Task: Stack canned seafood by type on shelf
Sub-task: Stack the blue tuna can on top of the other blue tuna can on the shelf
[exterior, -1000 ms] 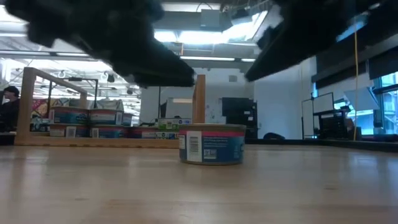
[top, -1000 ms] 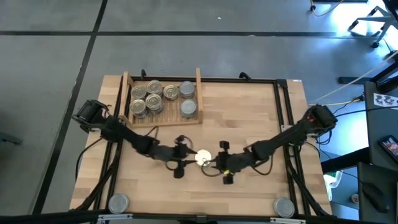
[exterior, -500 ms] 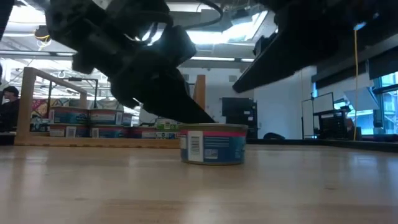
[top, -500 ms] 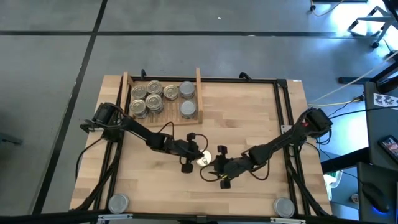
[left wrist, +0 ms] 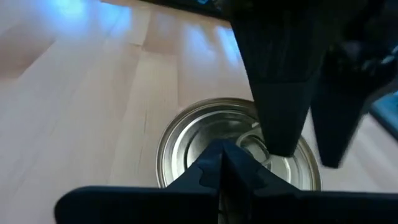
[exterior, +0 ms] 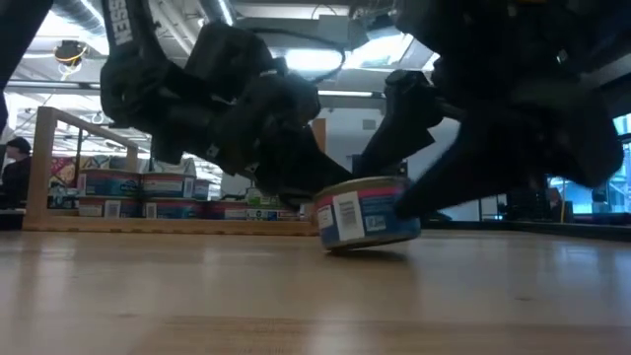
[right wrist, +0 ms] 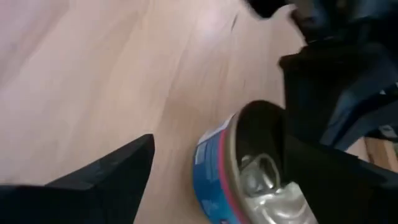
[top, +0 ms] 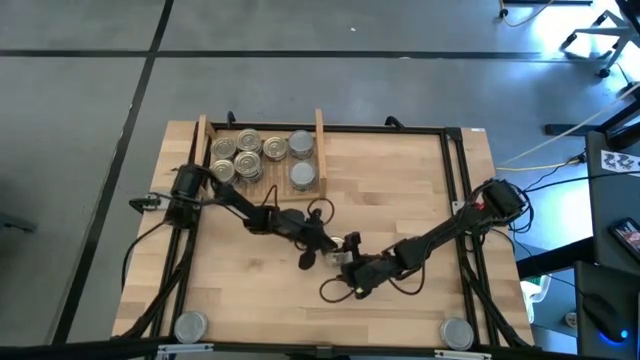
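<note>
One can (exterior: 367,212) with a blue and pink label and a pull-tab top (left wrist: 205,130) sits tilted in the middle of the table. Its left bottom edge is on the wood and its right side is raised. My left gripper (left wrist: 221,158) is shut, with its tips on the can's top. My right gripper (right wrist: 217,146) is open, one finger (right wrist: 106,180) on each side of the can. The shelf (top: 262,192) stands at the far left with several cans (top: 248,155) in it. My left gripper presses its shut fingertips down on the can's top (left wrist: 214,140), close to the rim on its own side. It comes slanting down from the table's left. The can is tipped under it and rests on its left bottom edge (exterior: 330,244). My right gripper straddles the can from the table's right. One finger (exterior: 434,192) is close to the can's raised side, and I cannot tell whether it touches.
Two more cans stand at the near corners, one on the left (top: 190,325) and one on the right (top: 457,332). A black frame rail (top: 455,170) runs along the table's sides. Bare wood lies between the shelf and the arms.
My left gripper has come down and toward the table's right onto the can and has shut. My right gripper has sunk and opened around the can. The can stood flat before. It is now tipped with its right side up and has slid slightly toward the right.
</note>
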Available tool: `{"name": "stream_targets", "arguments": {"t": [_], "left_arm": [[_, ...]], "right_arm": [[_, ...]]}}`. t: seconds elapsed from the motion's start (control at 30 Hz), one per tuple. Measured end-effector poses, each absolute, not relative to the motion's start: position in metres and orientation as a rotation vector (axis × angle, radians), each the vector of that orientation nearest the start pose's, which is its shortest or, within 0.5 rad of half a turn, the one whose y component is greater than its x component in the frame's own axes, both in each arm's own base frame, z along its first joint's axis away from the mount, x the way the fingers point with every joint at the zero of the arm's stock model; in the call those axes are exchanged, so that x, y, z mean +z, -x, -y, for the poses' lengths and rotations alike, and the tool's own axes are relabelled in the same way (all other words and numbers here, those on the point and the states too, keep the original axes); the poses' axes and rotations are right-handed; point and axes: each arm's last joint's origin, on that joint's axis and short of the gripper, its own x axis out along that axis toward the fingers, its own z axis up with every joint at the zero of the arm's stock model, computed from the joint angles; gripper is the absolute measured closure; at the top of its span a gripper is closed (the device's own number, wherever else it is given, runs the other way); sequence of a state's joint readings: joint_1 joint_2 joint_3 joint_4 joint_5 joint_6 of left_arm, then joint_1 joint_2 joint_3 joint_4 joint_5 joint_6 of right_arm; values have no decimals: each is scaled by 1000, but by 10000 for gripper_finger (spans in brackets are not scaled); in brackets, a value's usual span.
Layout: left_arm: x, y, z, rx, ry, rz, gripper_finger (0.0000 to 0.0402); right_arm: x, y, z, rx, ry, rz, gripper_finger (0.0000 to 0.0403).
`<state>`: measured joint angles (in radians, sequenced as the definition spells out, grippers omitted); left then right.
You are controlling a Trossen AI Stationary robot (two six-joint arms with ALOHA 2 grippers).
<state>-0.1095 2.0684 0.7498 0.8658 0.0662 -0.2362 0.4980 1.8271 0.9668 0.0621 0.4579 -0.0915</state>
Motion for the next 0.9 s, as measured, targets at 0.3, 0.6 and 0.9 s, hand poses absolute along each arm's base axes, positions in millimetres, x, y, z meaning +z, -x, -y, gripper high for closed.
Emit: {"name": "stream_targets", "arguments": {"t": [0.3, 0.6, 0.9], "left_arm": [[67, -350, 24, -153, 360, -451, 398], [67, -350, 23, -139, 406, -446, 399], [74, -349, 31, -158, 401, -405, 387]], "right_arm": [[137, -316, -153, 7, 744, -788, 57], [107, -323, -154, -94, 911, -811, 107], [112, -319, -170, -133, 922, -779, 214]]}}
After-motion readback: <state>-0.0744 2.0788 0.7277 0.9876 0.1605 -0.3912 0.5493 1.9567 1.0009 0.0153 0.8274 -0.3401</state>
